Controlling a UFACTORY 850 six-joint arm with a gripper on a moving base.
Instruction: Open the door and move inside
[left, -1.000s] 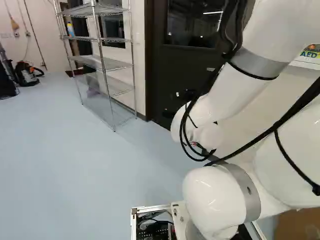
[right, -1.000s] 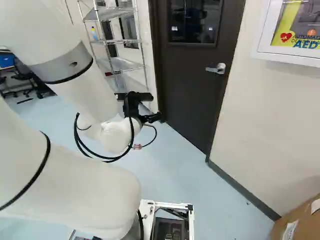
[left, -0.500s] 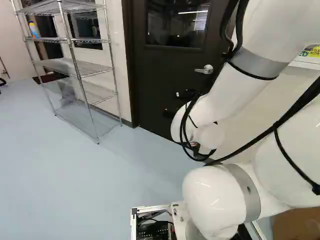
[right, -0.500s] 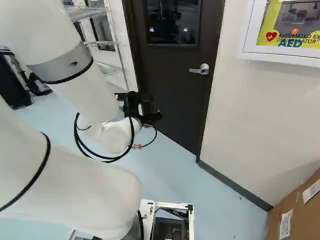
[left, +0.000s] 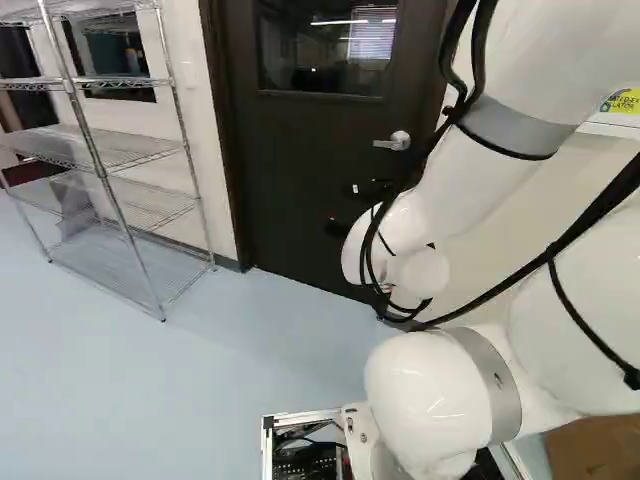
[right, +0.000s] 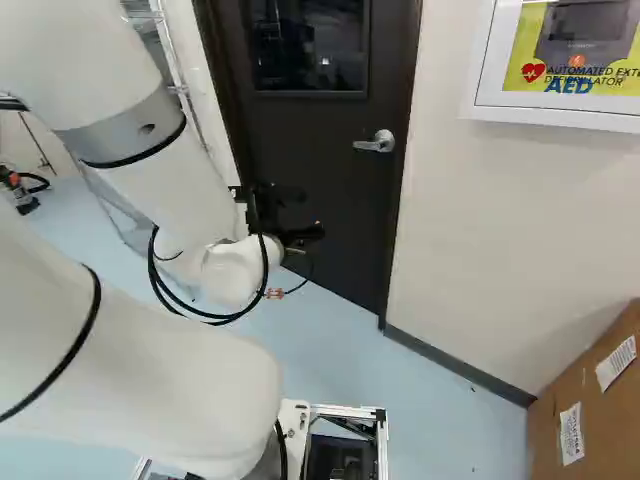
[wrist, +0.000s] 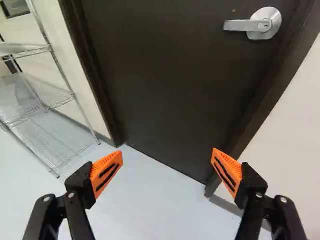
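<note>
The dark door (right: 330, 150) stands closed in its frame, with a window in its upper half. Its silver lever handle (right: 376, 142) is on the door's right side in the right base view. My gripper (right: 290, 215) is in front of the door, lower than the handle and left of it in that view. In the wrist view the gripper (wrist: 166, 167) is open, its orange pads wide apart with nothing between them. There the door (wrist: 170, 85) fills the space ahead, and the handle (wrist: 256, 23) lies farther ahead, off to one side, untouched.
A wire shelf rack (left: 110, 160) stands left of the door in the left base view. Right of the door, the right base view has a pale wall (right: 500, 230) bearing a white defibrillator cabinet (right: 560, 115), and a cardboard box (right: 590, 400) near the base.
The base has turned to the right, so door, rack and cabinet have shifted left in both base views, and the box shows more. The arm holds its pose against its lowest joint.
</note>
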